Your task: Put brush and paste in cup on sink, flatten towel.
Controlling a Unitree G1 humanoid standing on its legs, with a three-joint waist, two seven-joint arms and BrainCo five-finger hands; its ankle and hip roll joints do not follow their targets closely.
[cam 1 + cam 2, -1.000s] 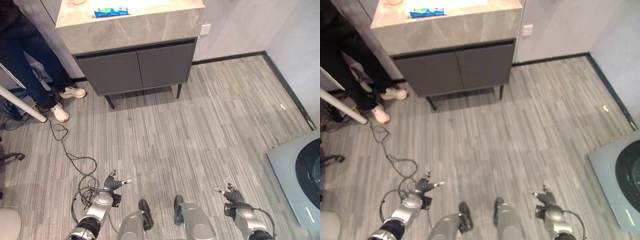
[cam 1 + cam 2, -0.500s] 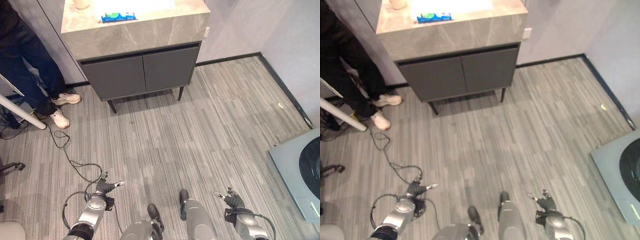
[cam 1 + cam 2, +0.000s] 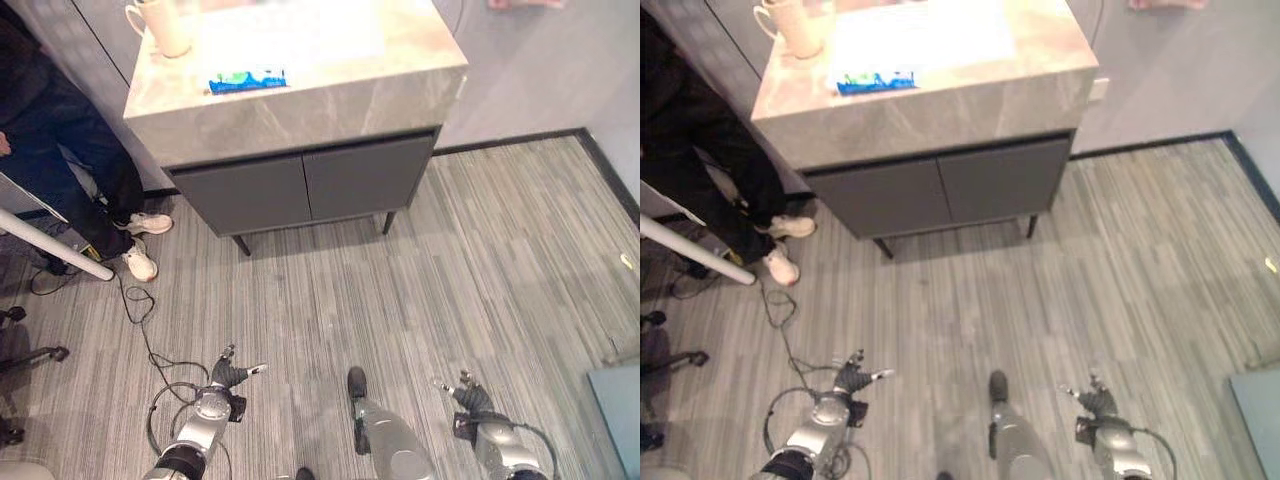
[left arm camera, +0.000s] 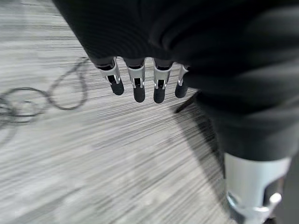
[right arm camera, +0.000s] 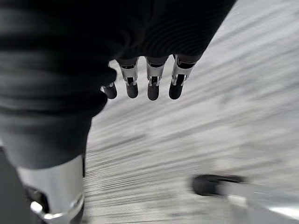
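One cup and one paste on the sink.

My left hand and right hand each have silver fingers with dark rounded tips. A dark ribbed cover wraps the back of each hand and wrist. Behind it, each forearm is a smooth silver-grey cylinder. Small silver link pieces show where the fingers leave the cover.
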